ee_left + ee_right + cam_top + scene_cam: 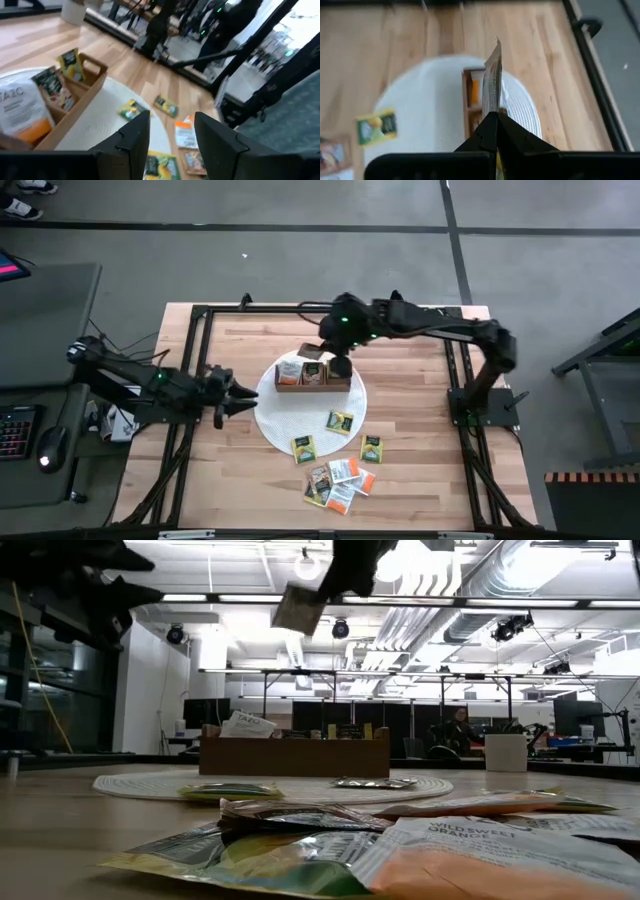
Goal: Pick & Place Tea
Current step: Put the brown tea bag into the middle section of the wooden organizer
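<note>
My right gripper (493, 117) hangs over the brown wooden box (313, 373), shut on one tea packet (310, 350). The box stands on a round white mat (290, 415) and has packets upright in its compartments (55, 85). Loose green packets lie on and beside the mat (340, 421) (303, 446) (372, 448). A pile of orange, white and brown packets (338, 483) lies nearer the table's near edge. My left gripper (170, 130) is open, level, at the mat's left rim (240, 395), and touches nothing. My right gripper pinches the packet between its two fingers by one edge (492, 111). In the right wrist view the packet shows edge-on, sticking straight out past the fingertips (487, 131). In the low view it hangs tilted (298, 608), lifted clear, high above the box (295, 755).
Black frame rails run along the table's left, far and right edges (455, 360). Bare wood lies left of the mat (225, 460) and right of the loose packets (420, 450). A person sits in the room behind the table (460, 730).
</note>
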Robot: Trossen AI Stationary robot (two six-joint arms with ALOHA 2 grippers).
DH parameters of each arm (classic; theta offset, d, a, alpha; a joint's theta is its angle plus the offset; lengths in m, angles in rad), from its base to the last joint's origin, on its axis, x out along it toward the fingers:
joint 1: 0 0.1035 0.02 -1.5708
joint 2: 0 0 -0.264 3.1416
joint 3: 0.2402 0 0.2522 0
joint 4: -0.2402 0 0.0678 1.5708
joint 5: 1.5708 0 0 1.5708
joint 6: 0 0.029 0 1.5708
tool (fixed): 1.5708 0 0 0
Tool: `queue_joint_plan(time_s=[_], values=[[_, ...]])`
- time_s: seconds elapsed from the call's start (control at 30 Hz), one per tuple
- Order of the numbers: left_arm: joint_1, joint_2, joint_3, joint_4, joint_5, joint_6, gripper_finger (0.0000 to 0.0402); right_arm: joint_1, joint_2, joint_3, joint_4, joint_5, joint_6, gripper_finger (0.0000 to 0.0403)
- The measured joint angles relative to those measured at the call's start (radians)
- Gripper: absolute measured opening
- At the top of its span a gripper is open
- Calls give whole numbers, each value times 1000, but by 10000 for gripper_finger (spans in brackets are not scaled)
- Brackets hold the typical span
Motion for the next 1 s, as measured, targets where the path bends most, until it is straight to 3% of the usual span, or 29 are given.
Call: queue_joint_plan(time_s=[0.17, 0.4, 1.0], values=[[0, -96, -38, -4, 22, 8, 154, -32, 127, 64, -73, -21, -59, 0], [0, -177, -84, -6, 25, 0, 154, -52, 217, 44, -77, -40, -79, 0], [0, -190, -116, -6, 51, -30, 154, -48, 330, 40, -77, -81, -113, 0]])
